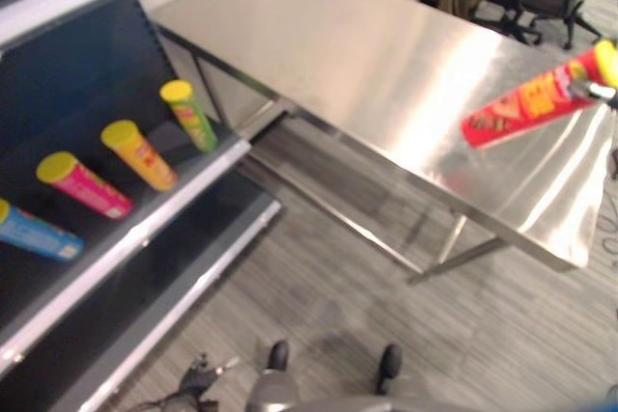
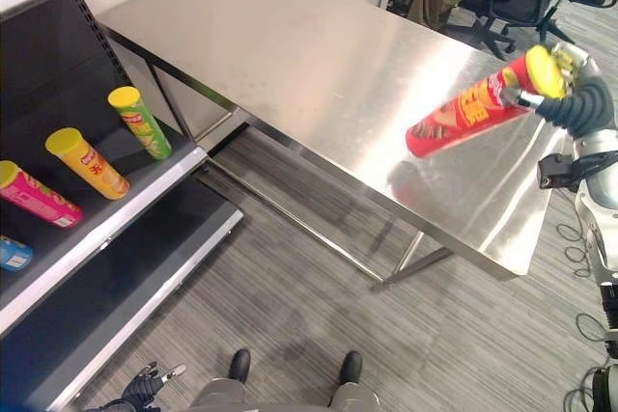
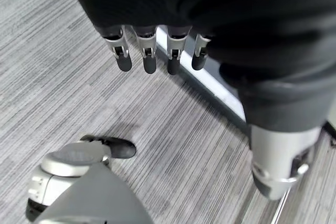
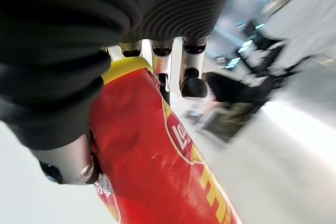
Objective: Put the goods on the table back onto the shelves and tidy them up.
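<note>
Right hand (image 2: 570, 79) is wrapped around the red can (image 2: 462, 113) near its yellow lid, held tilted above the bench (image 2: 319, 55) at 3 o'clock. Left hand (image 3: 157, 51) hangs relaxed, fingers straight, over the floor (image 2: 290, 315). Four cans lie on the shelf (image 2: 116, 219) at 9 o'clock.

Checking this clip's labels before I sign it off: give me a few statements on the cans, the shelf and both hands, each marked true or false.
1. The right hand holds the red can above the steel table. True.
2. The red can has a blue lid. False: its lid is yellow.
3. The left hand is curled round a can. False: it holds nothing, its fingers relaxed above the grey floor.
4. The green can, orange can, pink can and blue can sit on one shelf. True.
5. The red can stands on the shelf. False: it is in the right hand, away from the shelf.
</note>
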Tool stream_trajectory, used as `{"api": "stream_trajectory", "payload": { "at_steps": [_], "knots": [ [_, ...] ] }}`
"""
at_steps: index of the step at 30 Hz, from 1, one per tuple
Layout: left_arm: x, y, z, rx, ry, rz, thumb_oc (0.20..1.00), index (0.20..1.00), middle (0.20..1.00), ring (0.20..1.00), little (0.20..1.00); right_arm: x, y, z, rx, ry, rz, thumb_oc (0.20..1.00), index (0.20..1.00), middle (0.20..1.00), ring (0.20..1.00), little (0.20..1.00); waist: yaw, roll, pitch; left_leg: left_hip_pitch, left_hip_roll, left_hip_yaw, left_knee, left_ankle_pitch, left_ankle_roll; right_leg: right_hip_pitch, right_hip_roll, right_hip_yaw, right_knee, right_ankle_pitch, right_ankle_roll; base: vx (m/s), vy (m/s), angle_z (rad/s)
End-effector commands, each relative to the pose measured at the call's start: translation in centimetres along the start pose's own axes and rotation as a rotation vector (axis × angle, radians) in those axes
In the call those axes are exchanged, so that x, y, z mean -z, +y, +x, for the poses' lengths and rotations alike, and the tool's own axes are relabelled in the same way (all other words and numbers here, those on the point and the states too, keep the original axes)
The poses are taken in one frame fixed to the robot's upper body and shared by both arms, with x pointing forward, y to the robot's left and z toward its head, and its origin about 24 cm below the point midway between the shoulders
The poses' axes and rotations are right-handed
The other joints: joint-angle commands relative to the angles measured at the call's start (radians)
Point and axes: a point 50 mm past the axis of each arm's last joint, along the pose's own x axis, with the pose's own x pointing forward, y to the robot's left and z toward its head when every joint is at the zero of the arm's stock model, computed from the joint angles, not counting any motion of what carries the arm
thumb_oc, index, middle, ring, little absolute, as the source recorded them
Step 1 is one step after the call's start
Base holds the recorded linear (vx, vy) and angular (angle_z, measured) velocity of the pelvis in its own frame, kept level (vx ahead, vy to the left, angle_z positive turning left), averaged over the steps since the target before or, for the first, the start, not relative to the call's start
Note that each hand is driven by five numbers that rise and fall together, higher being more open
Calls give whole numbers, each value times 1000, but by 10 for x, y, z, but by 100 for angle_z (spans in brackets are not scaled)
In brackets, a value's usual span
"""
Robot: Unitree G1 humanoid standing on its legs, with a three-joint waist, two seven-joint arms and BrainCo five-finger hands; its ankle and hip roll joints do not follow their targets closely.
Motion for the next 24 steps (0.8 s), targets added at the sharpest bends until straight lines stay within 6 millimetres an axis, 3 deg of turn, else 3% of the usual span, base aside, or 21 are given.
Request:
{"api": "stream_trajectory", "payload": {
  "at_steps": [1, 6, 10, 11, 15, 16, 17, 18, 20, 23, 24],
  "knots": [
    [-17, 18, 4, -47, -62, 13, 1000, 1000, 1000, 1000, 1000, -63, -27, 11, 143, -331, 113, 200, 200, 200, 200, 200, 46, -29, -27, -25, 21, 6, 9, -66, -6, 79, -32, -86, 86, -161, 38, -17, -83, 24],
    [-21, 20, 4, -45, -77, -1, 1000, 1000, 1000, 1000, 1000, -89, -16, 13, 67, -470, 266, 200, 200, 200, 200, 200, 78, -20, -38, -55, 26, -57, 9, -38, -24, 99, -23, -109, 88, -179, 27, -38, -118, 42],
    [-31, 22, 6, -45, -102, -1, 1000, 1000, 1000, 1000, 1000, -102, -4, 17, -28, -512, 313, 200, 200, 200, 200, 200, 103, -19, -21, -94, 49, -101, 14, 3, -55, 93, 26, -86, 89, -233, -11, -108, -189, 26],
    [-33, 21, 7, -43, -108, -17, 1000, 1000, 1000, 1000, 1000, -111, -1, 18, -71, -553, 336, 200, 200, 200, 200, 200, 122, -16, -16, -115, 61, -135, 9, 28, -79, 108, 62, -102, 73, -256, -34, -113, -315, 48],
    [-26, 17, 6, -33, -92, -25, 1000, 1000, 1000, 1000, 1000, -127, 2, 22, -119, -609, 368, 200, 200, 200, 200, 200, 152, 3, 6, -164, 53, -168, 11, 89, -107, 134, 101, -169, 39, -274, -64, -94, -196, 67],
    [-24, 16, 6, -34, -86, -27, 1000, 1000, 1000, 1000, 1000, -130, 2, 22, -124, -623, 377, 200, 200, 200, 200, 200, 158, 2, 12, -177, 50, -150, 14, 99, -111, 133, 102, -181, 33, -271, -65, -125, -137, 90],
    [-16, 14, 4, -39, -61, -58, 1000, 1000, 1000, 1000, 1000, -132, 6, 23, -137, -633, 388, 200, 200, 200, 200, 200, 159, -7, 10, -171, 71, -67, 23, 81, -111, 136, 99, -194, 21, -284, -68, -156, -41, 90],
    [-16, 15, 4, -39, -61, -58, 1000, 1000, 1000, 1000, 1000, -132, 6, 23, -136, -633, 388, 200, 200, 200, 200, 200, 163, -3, 15, -180, 65, -64, 31, 97, -105, 127, 92, -207, 26, -262, -67, -64, -66, 82],
    [-8, 15, 2, -47, -40, -78, 1000, 1000, 1000, 1000, 1000, -132, 10, 23, -148, -629, 391, 200, 200, 200, 200, 200, 163, -9, 11, -152, 98, -10, 55, 60, -103, 118, 81, -211, 35, -269, -69, -87, 23, 45],
    [2, 15, -1, -52, -9, -89, 1000, 1000, 1000, 1000, 1000, -128, 18, 21, -193, -605, 370, 200, 200, 200, 200, 200, 150, -5, -4, -96, 174, 45, 101, 40, -94, 87, 43, -251, 60, -255, -72, -178, 174, 34],
    [4, 15, -1, -55, -7, -97, 1000, 1000, 1000, 1000, 1000, -124, 24, 19, -234, -586, 357, 200, 200, 200, 200, 200, 125, 2, -15, -44, 233, 84, 122, 60, -101, 62, 13, -282, 80, -237, -66, -176, 237, 56]
  ]
}}
